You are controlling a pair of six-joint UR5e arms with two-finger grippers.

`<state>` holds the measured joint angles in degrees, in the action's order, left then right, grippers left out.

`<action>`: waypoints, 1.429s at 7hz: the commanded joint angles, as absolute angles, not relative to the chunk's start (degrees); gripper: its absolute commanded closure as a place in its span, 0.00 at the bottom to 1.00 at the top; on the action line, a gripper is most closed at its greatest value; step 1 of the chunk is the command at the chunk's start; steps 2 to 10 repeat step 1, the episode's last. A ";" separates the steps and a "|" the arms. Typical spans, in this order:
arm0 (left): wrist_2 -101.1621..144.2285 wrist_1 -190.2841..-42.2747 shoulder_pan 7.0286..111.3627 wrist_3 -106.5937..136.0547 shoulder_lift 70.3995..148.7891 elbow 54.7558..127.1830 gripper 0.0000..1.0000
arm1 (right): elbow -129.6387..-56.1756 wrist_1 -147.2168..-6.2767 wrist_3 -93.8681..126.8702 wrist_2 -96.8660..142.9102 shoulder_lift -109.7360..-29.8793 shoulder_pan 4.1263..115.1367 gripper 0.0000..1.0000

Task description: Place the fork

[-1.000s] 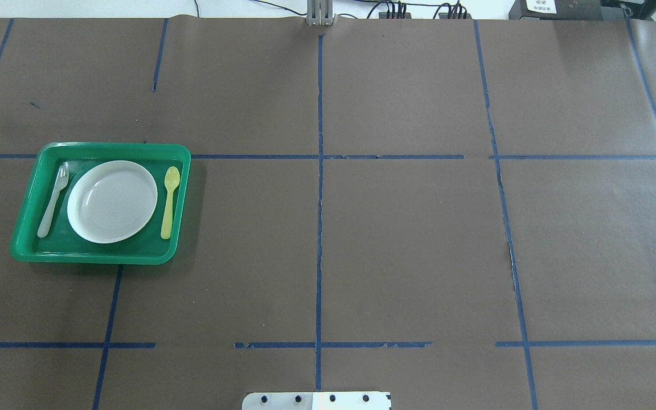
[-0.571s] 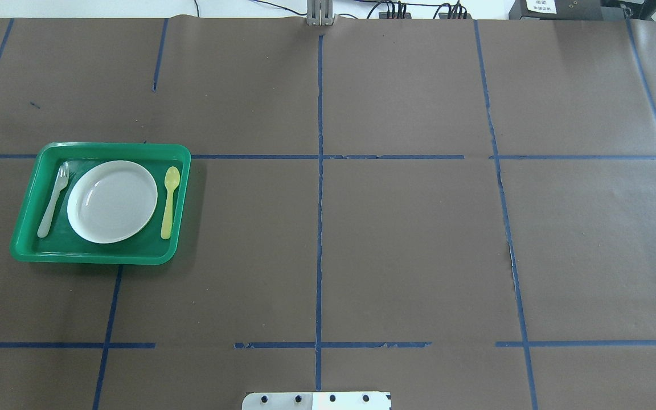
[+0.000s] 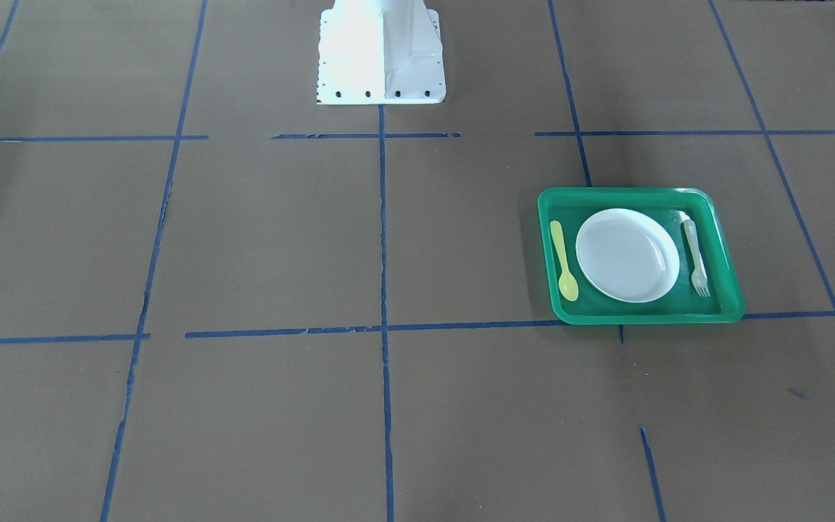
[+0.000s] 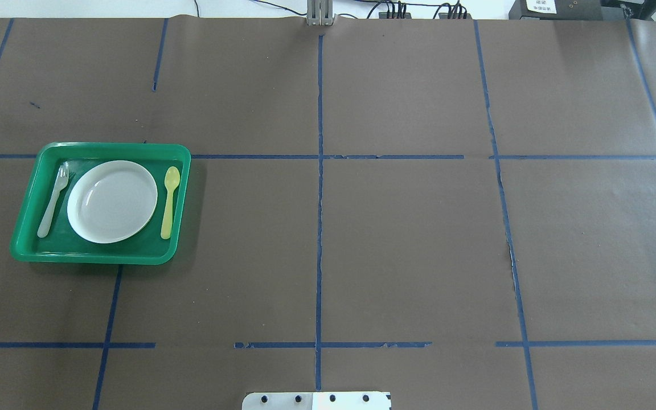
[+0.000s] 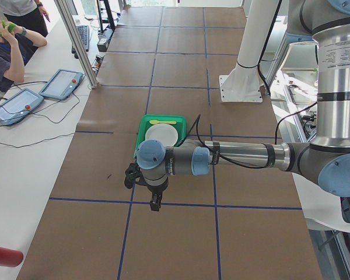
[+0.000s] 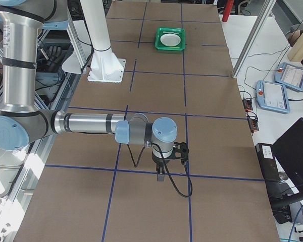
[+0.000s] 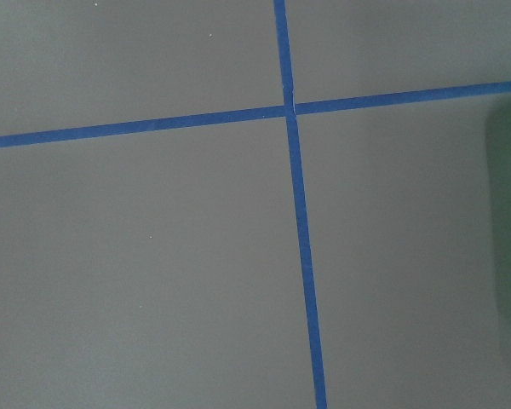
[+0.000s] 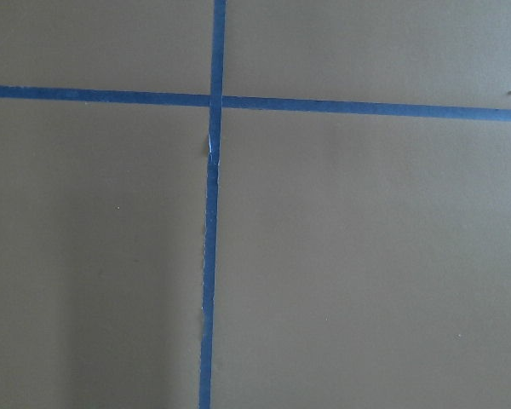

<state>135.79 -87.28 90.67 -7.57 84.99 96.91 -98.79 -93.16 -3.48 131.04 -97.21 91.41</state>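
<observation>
The desk (image 4: 419, 228) is covered in brown paper, ruled into large squares by blue tape (image 4: 319, 239). Along its far edge runs a white bench (image 5: 17, 192) carrying two tablets (image 5: 61, 83) and loose cables, beside an aluminium post (image 5: 76, 41). The light is bright and even.

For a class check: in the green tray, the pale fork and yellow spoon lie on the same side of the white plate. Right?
No: the overhead view shows the pale fork and yellow spoon on opposite sides of the white plate.
</observation>
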 commanded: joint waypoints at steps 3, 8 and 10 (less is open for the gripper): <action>135.79 -87.28 90.79 -7.99 84.99 96.94 0.00 | -98.79 -93.16 -3.43 131.04 -97.21 91.41 0.00; 135.79 -87.28 90.79 -7.99 84.99 96.94 0.00 | -98.79 -93.16 -3.43 131.04 -97.21 91.41 0.00; 135.79 -87.28 90.79 -7.99 84.99 96.94 0.00 | -98.79 -93.16 -3.43 131.04 -97.21 91.41 0.00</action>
